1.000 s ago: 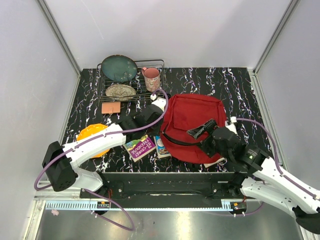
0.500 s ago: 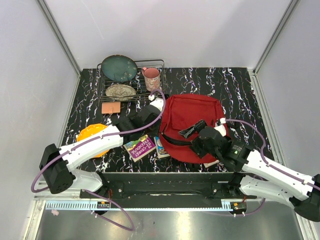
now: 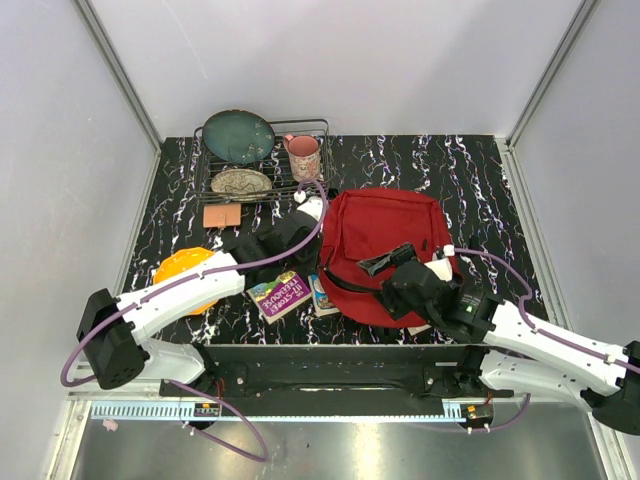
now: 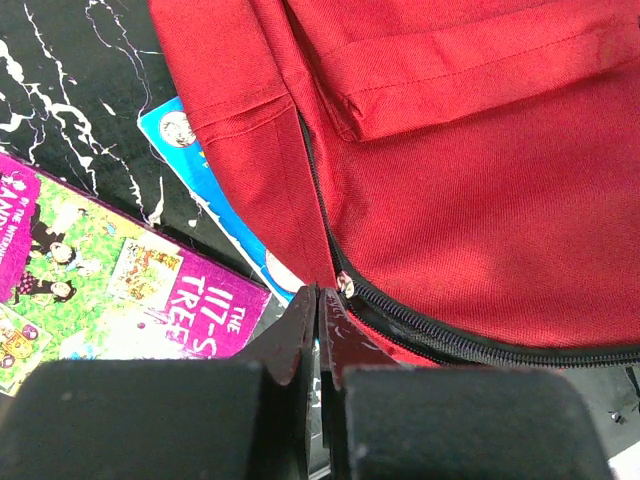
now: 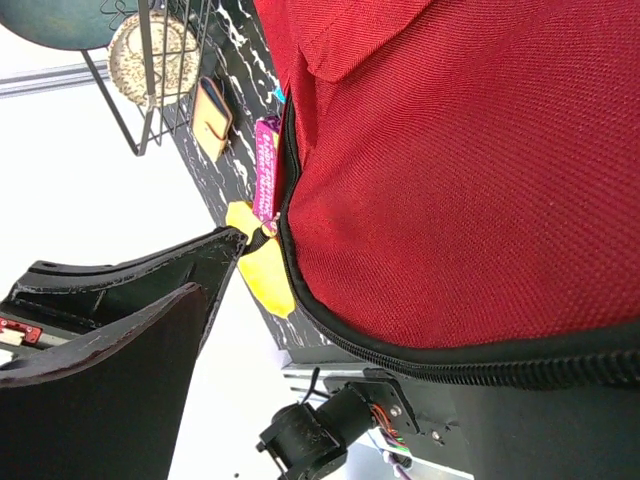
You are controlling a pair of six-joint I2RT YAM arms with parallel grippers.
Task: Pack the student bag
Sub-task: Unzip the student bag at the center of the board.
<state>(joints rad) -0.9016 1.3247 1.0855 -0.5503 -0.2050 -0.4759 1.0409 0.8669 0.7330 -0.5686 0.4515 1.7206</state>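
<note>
The student bag (image 3: 385, 225) is a dark-red backpack lying flat in the middle of the table. My left gripper (image 3: 318, 212) is at its left edge. In the left wrist view the left gripper (image 4: 318, 296) is shut, its tips against the bag's (image 4: 450, 180) seam beside the metal zip slider (image 4: 345, 285). Whether anything is pinched does not show. My right gripper (image 3: 386, 263) hovers over the bag's near part. In the right wrist view it (image 5: 222, 265) is open beside the black zip track of the bag (image 5: 450, 170), one fingertip (image 5: 235, 240) close to a zip pull (image 5: 262, 235).
A purple book (image 3: 281, 294) and a blue book (image 3: 322, 292) lie left of the bag, the blue one partly under it. A yellow plate (image 3: 180, 268) sits further left. A wire dish rack (image 3: 262, 160) at the back holds plates and a pink mug (image 3: 303, 155).
My right arm has moved slightly left over the bag's near part, gripper still open. The left gripper has edged slightly left, staying shut at the bag's edge.
</note>
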